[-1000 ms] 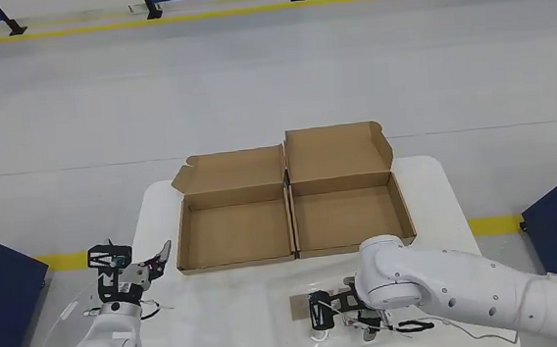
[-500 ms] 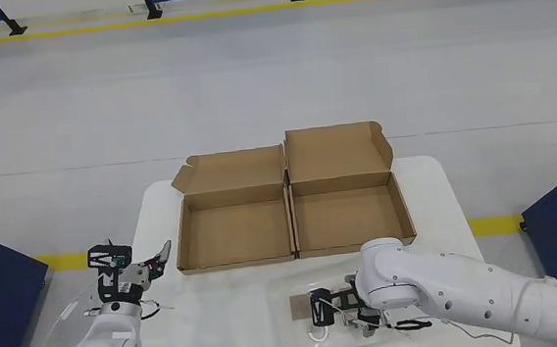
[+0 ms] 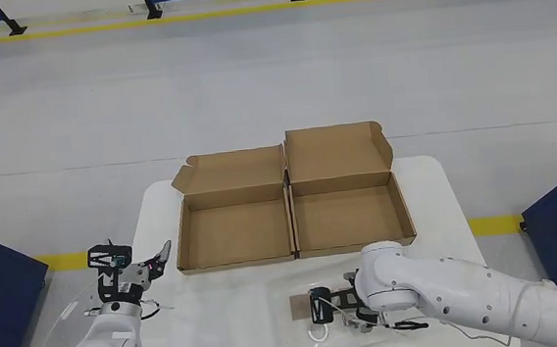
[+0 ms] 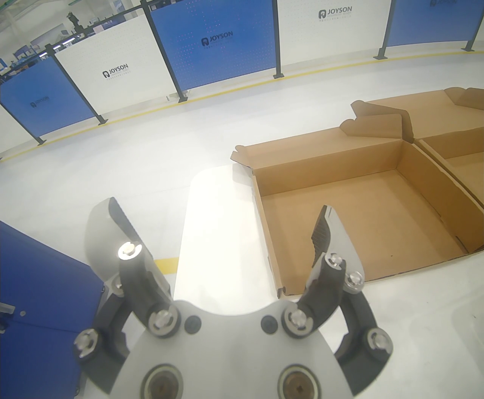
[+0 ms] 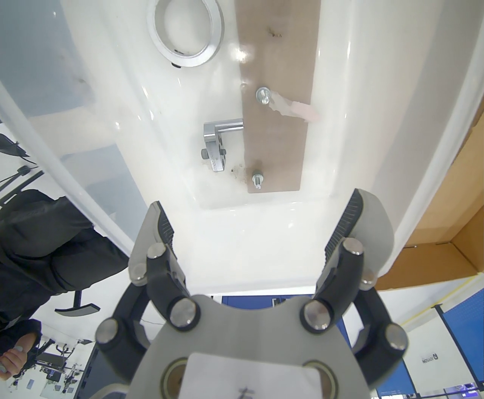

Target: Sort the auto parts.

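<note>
White table (image 3: pixel 229 295); right tool (image 5: pixel 257 206) spread wide, empty, near a metal bracket (image 5: pixel 217 141); left tool (image 4: pixel 219 209) spread wide, empty.

Glossy white plastic tray (image 5: pixel 264 242) ahead of the ribbed matt-black finger pads (image 5: pixel 163 226), holding a brushed metal ring (image 5: pixel 189 60), a bright polished metal bracket (image 5: pixel 215 139) and shiny plated bolts (image 5: pixel 262 94) on a matt brown board strip (image 5: pixel 278 45); cardboard boxes (image 3: pixel 234 231) matt brown.
</note>
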`<state>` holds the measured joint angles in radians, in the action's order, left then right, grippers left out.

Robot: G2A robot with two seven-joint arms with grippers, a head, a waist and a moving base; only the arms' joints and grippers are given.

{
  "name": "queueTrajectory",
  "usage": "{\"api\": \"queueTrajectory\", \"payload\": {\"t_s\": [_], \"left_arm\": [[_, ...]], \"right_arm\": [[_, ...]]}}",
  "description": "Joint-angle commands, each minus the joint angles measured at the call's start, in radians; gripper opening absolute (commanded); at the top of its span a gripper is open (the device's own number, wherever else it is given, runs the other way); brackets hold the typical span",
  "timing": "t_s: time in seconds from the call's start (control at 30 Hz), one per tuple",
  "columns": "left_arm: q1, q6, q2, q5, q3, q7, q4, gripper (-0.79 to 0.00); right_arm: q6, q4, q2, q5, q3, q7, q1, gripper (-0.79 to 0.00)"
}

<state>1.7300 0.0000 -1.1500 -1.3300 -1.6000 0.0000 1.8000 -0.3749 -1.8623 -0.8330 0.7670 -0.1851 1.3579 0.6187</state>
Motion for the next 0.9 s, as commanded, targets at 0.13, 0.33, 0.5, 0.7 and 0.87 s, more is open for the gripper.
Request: {"api": "queueTrajectory", "payload": {"t_s": [0.13, 0.33, 0.5, 0.7, 0.87], "left_arm": [[0.000, 0.000, 0.000, 0.000, 0.000, 0.000, 0.000, 0.000], [0.000, 0.000, 0.000, 0.000, 0.000, 0.000, 0.000, 0.000], [0.000, 0.000, 0.000, 0.000, 0.000, 0.000, 0.000, 0.000], [0.000, 0.000, 0.000, 0.000, 0.000, 0.000, 0.000, 0.000], [0.000, 0.000, 0.000, 0.000, 0.000, 0.000, 0.000, 0.000]], "right_arm": [[-0.014, 0.033, -0.004, 0.000, -0.009, 0.000, 0.019, 0.000], [-0.021, 0.060, -0.012, 0.001, -0.016, 0.005, 0.036, -0.018], [-0.023, 0.079, -0.018, 0.002, -0.022, 0.008, 0.050, -0.185], [-0.025, 0.093, -0.022, 0.005, -0.030, 0.017, 0.064, -0.317], [-0.025, 0.101, -0.026, 0.010, -0.038, 0.024, 0.073, -0.403]]}}
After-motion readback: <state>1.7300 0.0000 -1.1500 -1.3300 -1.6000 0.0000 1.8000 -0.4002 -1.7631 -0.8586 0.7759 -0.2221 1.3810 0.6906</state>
